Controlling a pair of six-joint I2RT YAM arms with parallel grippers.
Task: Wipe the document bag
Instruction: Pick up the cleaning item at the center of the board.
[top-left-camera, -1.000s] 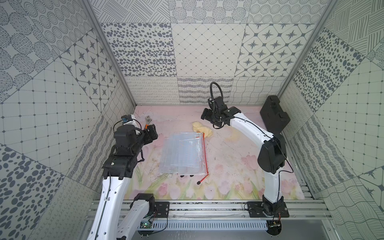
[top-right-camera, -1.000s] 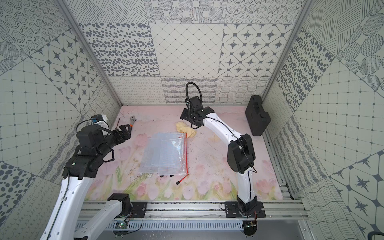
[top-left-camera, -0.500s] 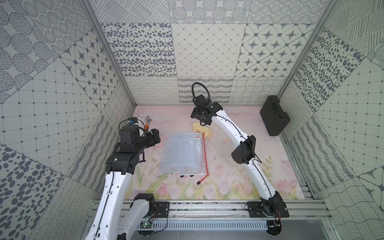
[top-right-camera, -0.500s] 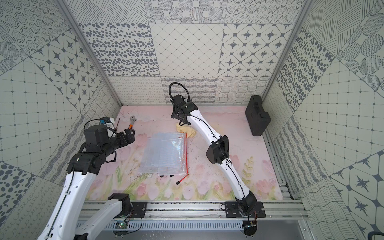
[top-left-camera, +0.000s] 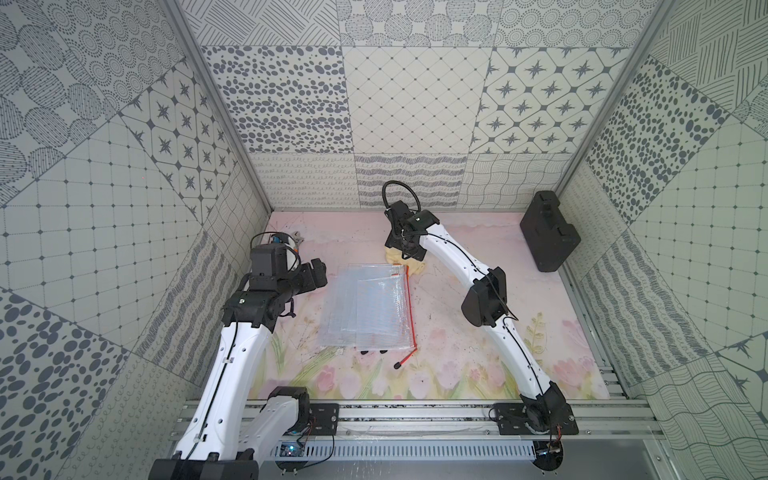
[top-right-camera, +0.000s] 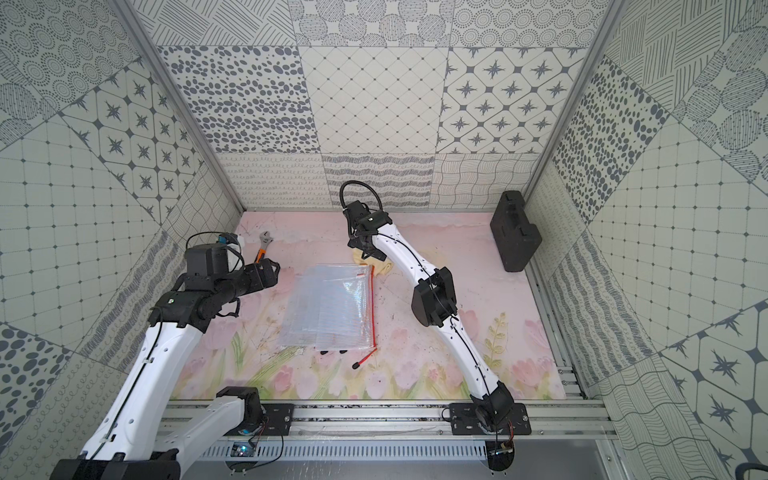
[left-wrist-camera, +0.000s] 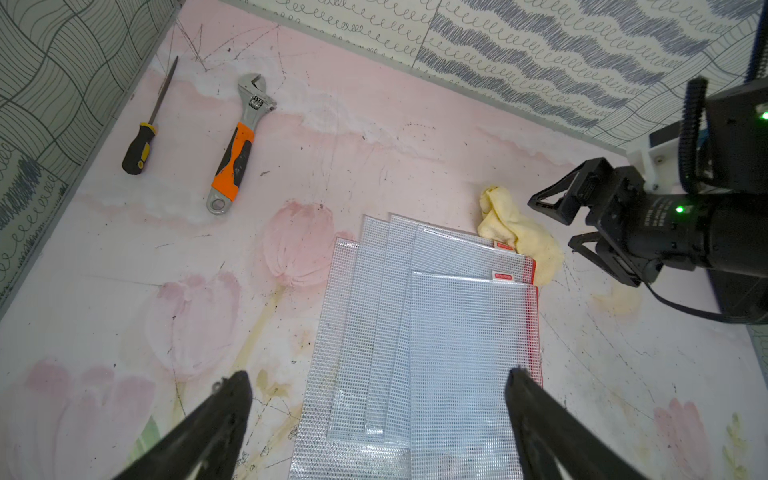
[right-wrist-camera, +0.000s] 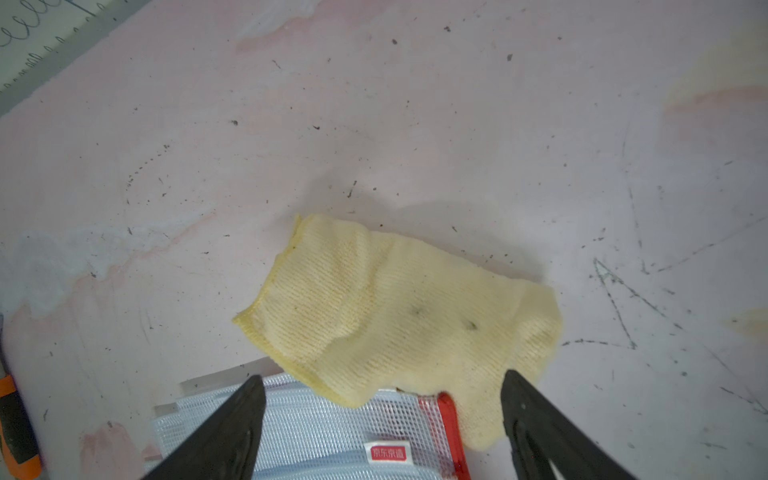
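The bag (top-left-camera: 370, 307) is lying flat mid-surface (top-left-camera: 457, 365). The right end effector (right-wrist-camera: 382, 377) is hovering released over the cloth (right-wrist-camera: 395, 316), which is overlapping the bag's far right corner. The left end effector (left-wrist-camera: 378, 374) is gaping, empty, by its left edge.

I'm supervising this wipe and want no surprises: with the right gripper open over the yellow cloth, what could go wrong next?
1. The cloth overlaps a corner of the bags by the red zipper edge. If the open right gripper closes there, it might pinch a bag too.
2. The bags are a loose, fanned stack, and the open left gripper is not pinning them, so wiping may slide them apart.
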